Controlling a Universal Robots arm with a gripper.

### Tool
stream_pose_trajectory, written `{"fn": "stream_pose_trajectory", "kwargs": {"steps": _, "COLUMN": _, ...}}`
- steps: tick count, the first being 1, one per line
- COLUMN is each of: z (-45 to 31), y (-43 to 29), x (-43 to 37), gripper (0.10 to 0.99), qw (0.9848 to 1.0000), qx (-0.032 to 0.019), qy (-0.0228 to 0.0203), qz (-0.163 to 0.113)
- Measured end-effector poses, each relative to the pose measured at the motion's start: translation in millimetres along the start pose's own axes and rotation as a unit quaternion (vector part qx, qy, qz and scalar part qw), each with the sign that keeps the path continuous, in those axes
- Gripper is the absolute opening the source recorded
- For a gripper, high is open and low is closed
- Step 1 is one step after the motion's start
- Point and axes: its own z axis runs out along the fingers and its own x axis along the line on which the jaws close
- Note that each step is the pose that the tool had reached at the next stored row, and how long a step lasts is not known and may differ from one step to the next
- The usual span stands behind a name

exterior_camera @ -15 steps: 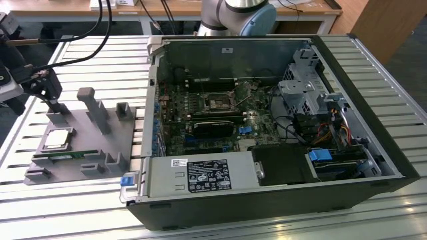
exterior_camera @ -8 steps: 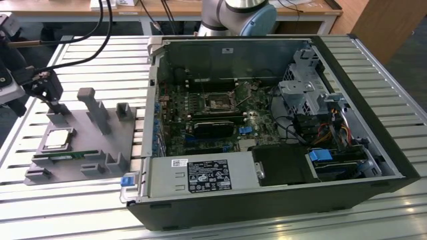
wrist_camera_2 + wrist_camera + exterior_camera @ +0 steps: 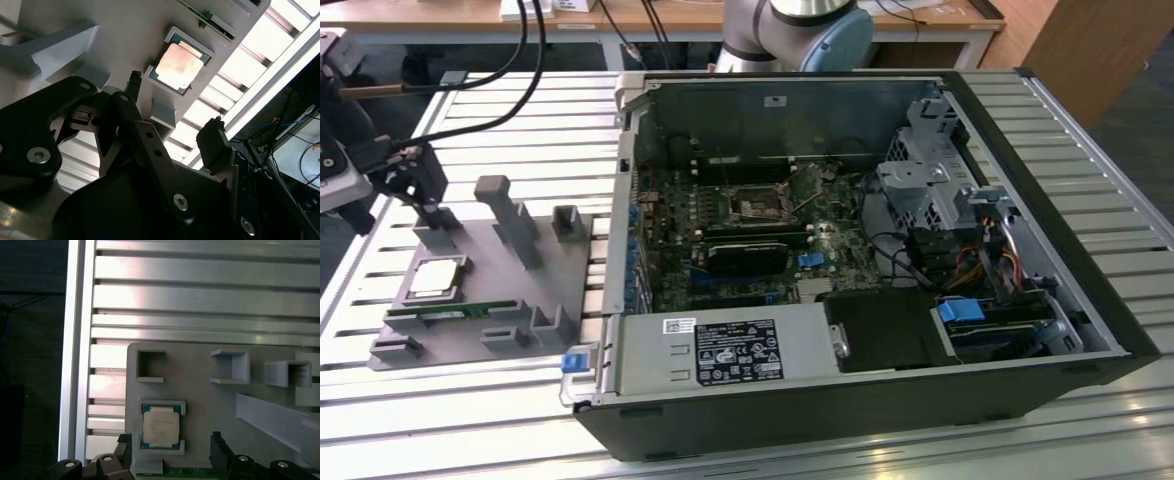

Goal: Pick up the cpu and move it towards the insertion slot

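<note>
My gripper hangs spread and empty over the cpu, which lies untouched in its grey tray. Pick-up isn't done; the insertion slot sits well away from my gripper, inside the computer case.

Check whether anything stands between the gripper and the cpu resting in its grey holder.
Nothing visible does. The gripper is open, its fingers apart on either side of the cpu, which lies uncovered in the grey holder. The holder's upright posts stand off to the side.
</note>
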Motion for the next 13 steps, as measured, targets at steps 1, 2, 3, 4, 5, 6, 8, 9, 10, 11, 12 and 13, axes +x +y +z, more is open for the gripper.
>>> {"fn": "stream_pose_trajectory", "kwargs": {"steps": 1, "z": 0.4, "y": 0.0, "x": 0.0, "gripper": 0.722, "qw": 1.0, "qx": 0.0, "qy": 0.0, "qz": 0.0}}
{"fn": "stream_pose_trajectory", "kwargs": {"steps": 2, "z": 0.8, "y": 0.0, "x": 0.0, "gripper": 0.722, "qw": 1.0, "qx": 0.0001, "qy": 0.0, "qz": 0.0}}
{"fn": "stream_pose_trajectory", "kwargs": {"steps": 3, "z": 1.2, "y": 0.0, "x": 0.0, "gripper": 0.722, "qw": 1.0, "qx": 0.0001, "qy": 0.0, "qz": 0.0}}
{"fn": "stream_pose_trajectory", "kwargs": {"steps": 4, "z": 1.6, "y": -0.1, "x": 0.0, "gripper": 0.722, "qw": 1.0, "qx": 0.0001, "qy": 0.0, "qz": 0.0}}
{"fn": "stream_pose_trajectory", "kwargs": {"steps": 5, "z": 2.1, "y": 0.0, "x": 0.0, "gripper": 0.722, "qw": 1.0, "qx": 0.0002, "qy": 0.0, "qz": 0.0}}
{"fn": "stream_pose_trajectory", "kwargs": {"steps": 6, "z": 2.5, "y": -0.1, "x": 0.0, "gripper": 0.722, "qw": 1.0, "qx": 0.0002, "qy": 0.0, "qz": 0.0}}
{"fn": "stream_pose_trajectory", "kwargs": {"steps": 8, "z": 3.4, "y": -0.1, "x": 0.0, "gripper": 0.722, "qw": 1.0, "qx": 0.0004, "qy": 0.0, "qz": 0.0}}
{"fn": "stream_pose_trajectory", "kwargs": {"steps": 9, "z": 3.9, "y": -0.1, "x": 0.0, "gripper": 0.722, "qw": 1.0, "qx": 0.0005, "qy": 0.0, "qz": 0.0}}
{"fn": "stream_pose_trajectory", "kwargs": {"steps": 10, "z": 4.3, "y": -0.2, "x": 0.0, "gripper": 0.722, "qw": 1.0, "qx": 0.0006, "qy": 0.0, "qz": 0.0}}
{"fn": "stream_pose_trajectory", "kwargs": {"steps": 11, "z": 4.8, "y": -0.2, "x": 0.0, "gripper": 0.722, "qw": 1.0, "qx": 0.0007, "qy": 0.0, "qz": 0.0}}
{"fn": "stream_pose_trajectory", "kwargs": {"steps": 12, "z": 5.3, "y": -0.2, "x": 0.0, "gripper": 0.722, "qw": 1.0, "qx": 0.0008, "qy": 0.0, "qz": 0.0}}
{"fn": "stream_pose_trajectory", "kwargs": {"steps": 13, "z": 5.7, "y": -0.2, "x": 0.0, "gripper": 0.722, "qw": 1.0, "qx": 0.0009, "qy": 0.0, "qz": 0.0}}
